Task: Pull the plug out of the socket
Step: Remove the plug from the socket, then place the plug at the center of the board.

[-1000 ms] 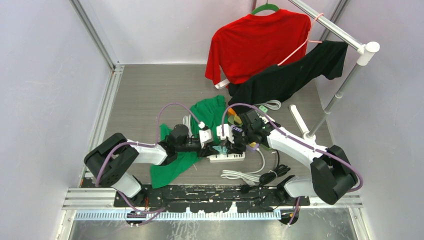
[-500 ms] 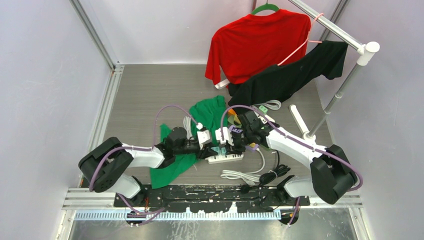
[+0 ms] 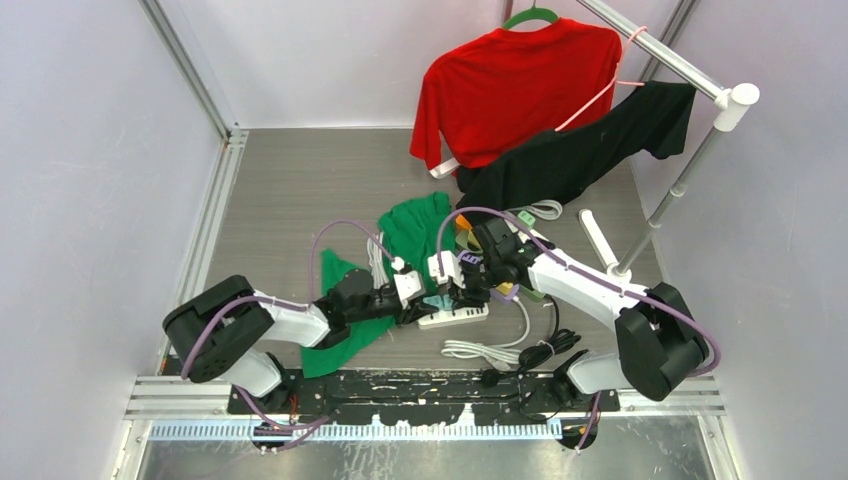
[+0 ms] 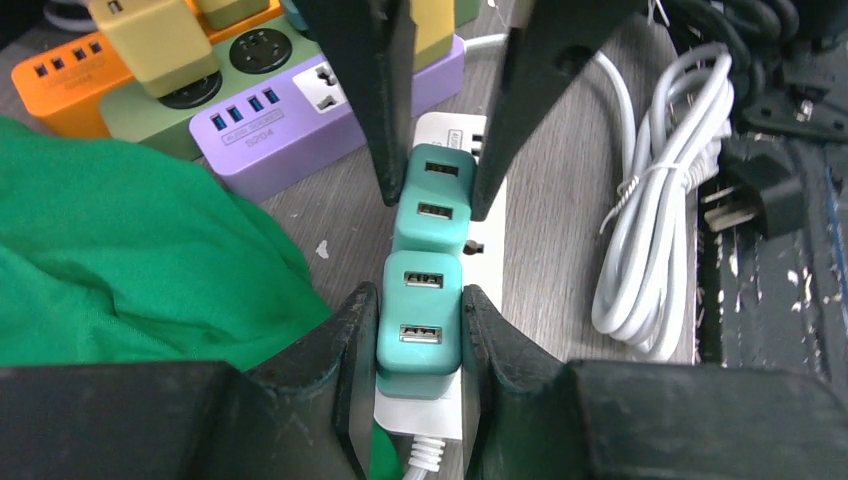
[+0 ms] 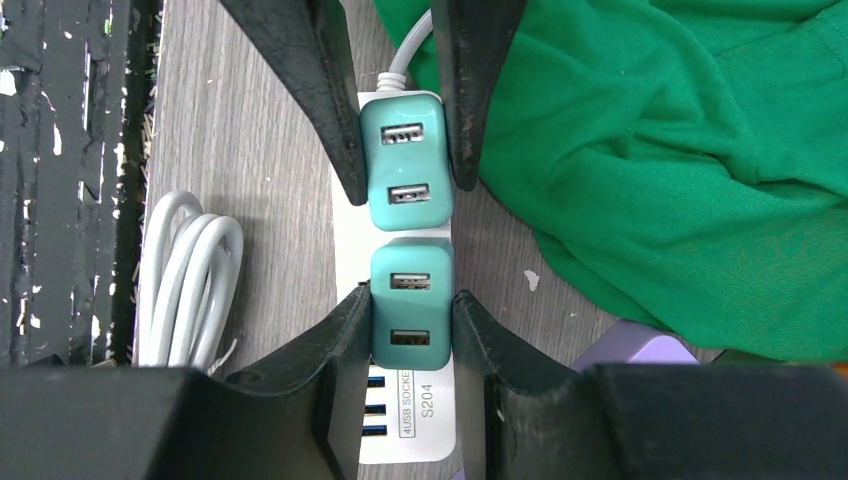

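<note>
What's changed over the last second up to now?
The left arm slid slightly toward the near edge; the right arm barely moved. Nothing was taken or released: the left hand stays shut on the cord-end teal plug, the right hand on the second teal plug, both still seated in the white power strip, which stayed put.

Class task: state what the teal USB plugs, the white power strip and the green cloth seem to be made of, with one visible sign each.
The teal USB plugs: likely moulded plastic, matte; uniform colour, rounded edges. The white power strip: probably smooth plastic; hard flat face, printed lettering. The green cloth: woven or knit fabric; it folds and creases.
</note>
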Tool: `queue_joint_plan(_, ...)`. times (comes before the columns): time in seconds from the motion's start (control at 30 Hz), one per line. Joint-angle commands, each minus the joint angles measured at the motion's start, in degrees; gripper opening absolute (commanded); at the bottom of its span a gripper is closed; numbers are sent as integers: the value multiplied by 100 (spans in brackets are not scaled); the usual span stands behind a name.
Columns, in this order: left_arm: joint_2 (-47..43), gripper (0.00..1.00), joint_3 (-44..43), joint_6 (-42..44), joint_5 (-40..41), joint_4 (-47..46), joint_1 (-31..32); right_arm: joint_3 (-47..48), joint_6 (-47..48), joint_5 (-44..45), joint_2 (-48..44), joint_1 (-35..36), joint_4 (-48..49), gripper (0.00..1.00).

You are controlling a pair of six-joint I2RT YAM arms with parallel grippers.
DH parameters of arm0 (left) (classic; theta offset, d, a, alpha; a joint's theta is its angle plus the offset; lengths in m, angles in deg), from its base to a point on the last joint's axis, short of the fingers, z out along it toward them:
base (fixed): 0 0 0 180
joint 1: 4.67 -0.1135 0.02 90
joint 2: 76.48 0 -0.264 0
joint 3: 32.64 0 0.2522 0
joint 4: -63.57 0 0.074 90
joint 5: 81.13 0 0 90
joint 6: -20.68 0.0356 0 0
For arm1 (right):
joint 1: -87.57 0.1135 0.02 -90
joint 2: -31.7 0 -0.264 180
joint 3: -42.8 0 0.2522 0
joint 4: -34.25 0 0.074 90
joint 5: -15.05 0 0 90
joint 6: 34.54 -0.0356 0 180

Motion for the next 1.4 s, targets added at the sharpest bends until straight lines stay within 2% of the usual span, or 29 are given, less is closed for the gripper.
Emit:
queue_joint_plan(0.0,88,0,-146,-1209,-215,-1447,-44,-83,177,601,264,45,-267,6)
queue_joint_plan(0.1,139,0,-245,-1185,-347,-1411,-32,-91,183,631,280,43,-271,6)
queue_joint_plan(0.27,-141,0,25,50,267,-1189,245,-87,195,700,304,45,-284,6)
queue_joint_plan(0.37,-542,0,66,279,504,-663,251,-72,195,713,332,41,-292,6)
queue_joint_plan(0.47,-789,0,64,167,621,-271,255,-48,187,711,352,43,-310,6)
queue_joint_plan(0.67,-731,0,151,-215,360,-393,251,-25,140,687,336,39,-321,7)
queue_joint_plan(0.83,-980,0,388,-443,718,-388,243,61,-104,547,247,41,-304,12)
queue_joint_plan(0.9,-1314,0,399,-776,1050,-68,220,103,-252,455,194,42,-303,21)
queue_joint_plan(1.0,-1862,0,222,-1491,1549,1009,94,165,-423,302,86,35,-311,38)
queue_joint_plan(1.1,-2388,0,-55,-1984,1748,2148,-129,222,-575,144,-33,22,-327,61)
queue_joint_plan(1.17,-2721,0,-168,-2354,1718,2596,-425,250,-668,68,-108,7,-345,74)
queue_joint_plan(1.23,-2956,0,-199,-2724,1560,2834,-830,273,-734,14,-194,-14,-373,82)
queue_joint_plan(1.37,-3124,0,-175,-3617,799,2986,-1957,360,-794,-38,-393,-62,-519,89)
